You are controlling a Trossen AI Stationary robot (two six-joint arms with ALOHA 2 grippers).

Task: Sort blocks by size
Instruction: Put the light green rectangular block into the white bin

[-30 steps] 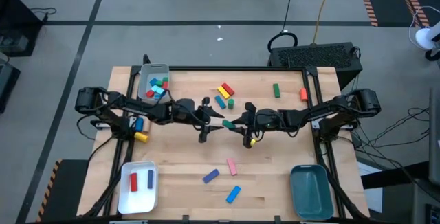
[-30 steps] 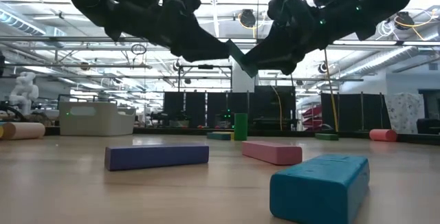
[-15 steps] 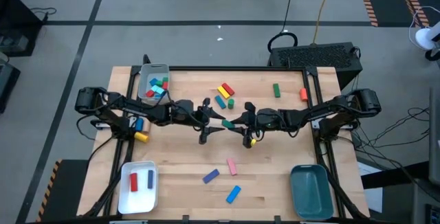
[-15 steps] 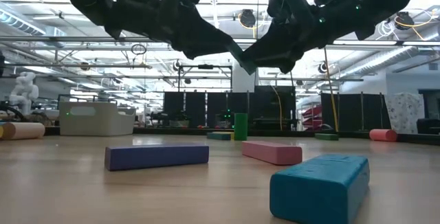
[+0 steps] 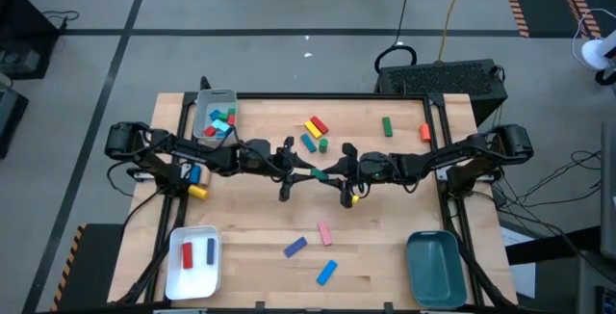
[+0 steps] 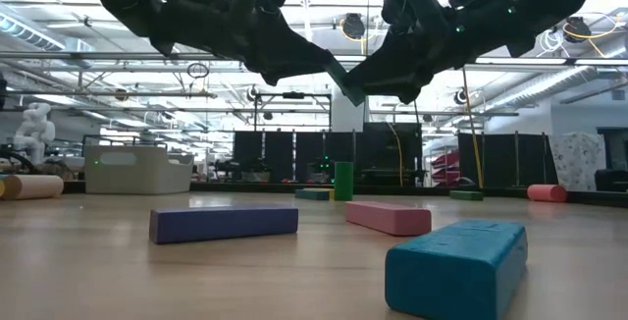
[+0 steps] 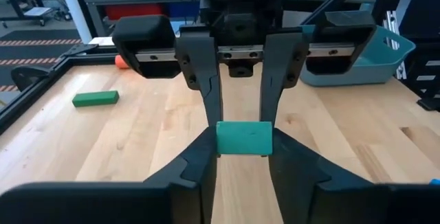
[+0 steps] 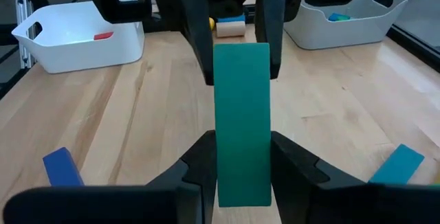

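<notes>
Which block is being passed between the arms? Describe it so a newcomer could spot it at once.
Look at the middle of the wooden table, where the two dark arms meet tip to tip. Between the left hand and the right hand hangs a green bar, gripped at both ends. Unlike every other block, it is off the table.
</notes>
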